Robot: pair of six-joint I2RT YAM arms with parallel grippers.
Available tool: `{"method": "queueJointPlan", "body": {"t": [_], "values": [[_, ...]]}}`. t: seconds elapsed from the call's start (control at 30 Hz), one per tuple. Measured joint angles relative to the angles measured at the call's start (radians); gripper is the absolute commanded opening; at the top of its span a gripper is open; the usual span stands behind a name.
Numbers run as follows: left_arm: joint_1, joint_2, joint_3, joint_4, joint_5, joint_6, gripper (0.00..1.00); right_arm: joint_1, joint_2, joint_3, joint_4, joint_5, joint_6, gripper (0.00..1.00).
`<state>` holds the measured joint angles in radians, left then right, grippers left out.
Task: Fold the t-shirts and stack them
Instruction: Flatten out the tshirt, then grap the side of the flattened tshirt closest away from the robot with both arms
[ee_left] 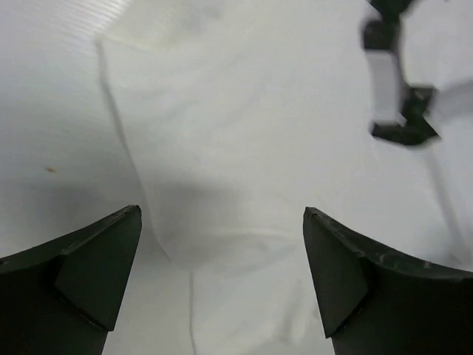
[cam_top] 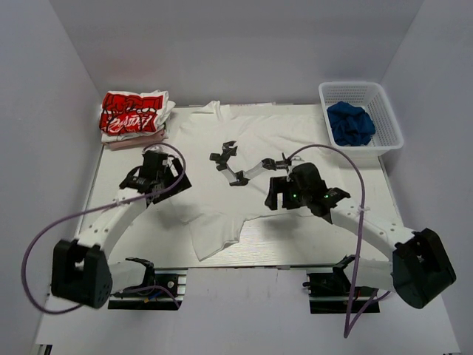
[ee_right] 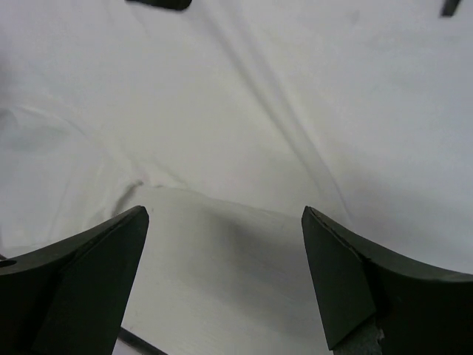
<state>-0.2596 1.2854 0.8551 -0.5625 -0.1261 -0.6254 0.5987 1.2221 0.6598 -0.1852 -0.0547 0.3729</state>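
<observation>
The large white t-shirt (cam_top: 259, 133) lies spread flat over the middle of the table. The red-and-black printed shirt (cam_top: 133, 115) sits folded at the back left corner. My left gripper (cam_top: 164, 176) is open and empty, low over the white shirt's left side; in the left wrist view (ee_left: 222, 214) the cloth (ee_left: 244, 133) and its left edge lie between the fingers. My right gripper (cam_top: 281, 194) is open and empty over the shirt's lower edge; in the right wrist view (ee_right: 225, 214) bare table (ee_right: 222, 274) lies between the fingers, with the cloth (ee_right: 244, 96) beyond.
A black-and-white jointed design is printed on the white shirt between the grippers; it also shows in the left wrist view (ee_left: 390, 81). A white basket (cam_top: 388, 111) holding blue cloth (cam_top: 350, 123) stands at the back right. White walls enclose the table.
</observation>
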Motion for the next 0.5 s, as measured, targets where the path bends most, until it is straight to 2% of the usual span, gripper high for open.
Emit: {"method": "queueJointPlan", "body": {"t": [0.13, 0.33, 0.5], "values": [[-0.043, -0.174, -0.11, 0.007, 0.171, -0.026, 1.0, -0.007, -0.066, 0.034, -0.023, 0.121, 0.079, 0.9], [-0.183, -0.192, -0.254, -0.065, 0.314, -0.1, 1.0, -0.08, -0.099, 0.038, -0.113, 0.306, 0.194, 0.9], [-0.319, -0.199, -0.301, -0.135, 0.346, -0.181, 1.0, -0.2, -0.085, 0.037, -0.172, 0.394, 0.226, 0.9]]}}
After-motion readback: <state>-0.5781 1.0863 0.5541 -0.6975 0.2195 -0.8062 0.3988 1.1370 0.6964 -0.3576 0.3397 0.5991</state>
